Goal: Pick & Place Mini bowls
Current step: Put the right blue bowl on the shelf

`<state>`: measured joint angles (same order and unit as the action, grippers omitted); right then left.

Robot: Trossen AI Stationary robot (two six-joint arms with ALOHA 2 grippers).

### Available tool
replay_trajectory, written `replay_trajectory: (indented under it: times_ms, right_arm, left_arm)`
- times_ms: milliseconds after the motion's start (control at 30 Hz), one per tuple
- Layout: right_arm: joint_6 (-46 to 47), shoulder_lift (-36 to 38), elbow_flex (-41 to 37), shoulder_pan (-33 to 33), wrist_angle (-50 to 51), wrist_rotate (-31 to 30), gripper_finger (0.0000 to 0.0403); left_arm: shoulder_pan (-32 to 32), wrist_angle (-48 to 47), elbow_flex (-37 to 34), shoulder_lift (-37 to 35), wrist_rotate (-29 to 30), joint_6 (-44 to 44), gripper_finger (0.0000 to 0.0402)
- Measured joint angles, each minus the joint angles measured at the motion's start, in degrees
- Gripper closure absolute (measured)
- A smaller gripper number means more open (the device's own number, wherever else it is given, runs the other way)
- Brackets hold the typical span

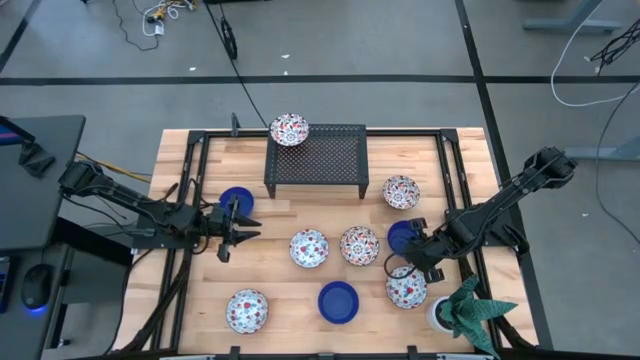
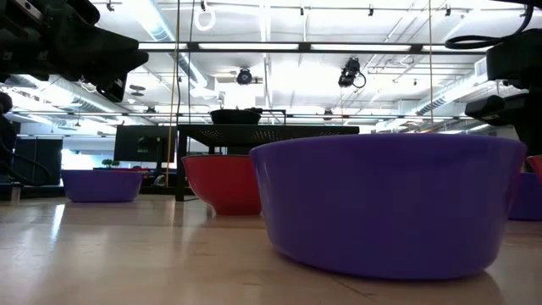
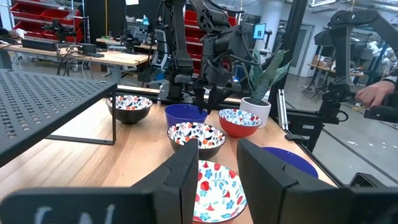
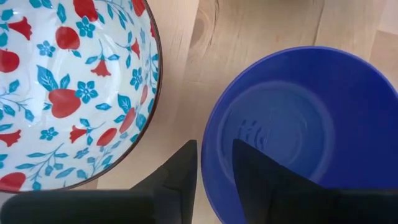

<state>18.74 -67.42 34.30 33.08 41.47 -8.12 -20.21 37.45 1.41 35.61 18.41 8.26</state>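
Nine mini bowls show in the high view. A floral one (image 1: pixel 289 129) sits on the black mesh rack (image 1: pixel 315 160). The others stand on the table: floral bowls (image 1: pixel 401 192) (image 1: pixel 309 248) (image 1: pixel 359 245) (image 1: pixel 406 289) (image 1: pixel 247 311) and blue bowls (image 1: pixel 235 200) (image 1: pixel 338 301) (image 1: pixel 400 235). My right gripper (image 1: pixel 400 262) (image 4: pixel 216 146) points down at the blue bowl (image 4: pixel 280 124) beside a floral bowl (image 4: pixel 68 87). It is open and straddles that bowl's rim. My left gripper (image 1: pixel 243 228) (image 3: pixel 217 155) is open and level, just near of the left blue bowl, holding nothing. My right gripper comes from above with one finger (image 4: pixel 267 180) inside the blue bowl and the other finger (image 4: pixel 177 177) outside it, the rim (image 4: pixel 208 155) between them. The bowl stands on the table. Whether the fingers touch the rim, I cannot tell.
A white pot with a green plant (image 1: pixel 462 312) stands at the near right corner, close to my right arm. The rack takes up the far middle of the table. A black frame (image 1: pixel 200 140) runs around the tabletop. A person's hand (image 3: pixel 379 93) shows beyond the table.
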Motion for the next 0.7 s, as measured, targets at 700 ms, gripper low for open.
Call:
replay_trajectory:
  times_ms: [700]
  right_arm:
    - [3.22, 0.24, -3.79, 0.04, -3.61, -0.79, 0.0394]
  left_arm:
    - [0.00, -0.01, 0.00, -0.01, 0.00, -0.07, 0.0287]
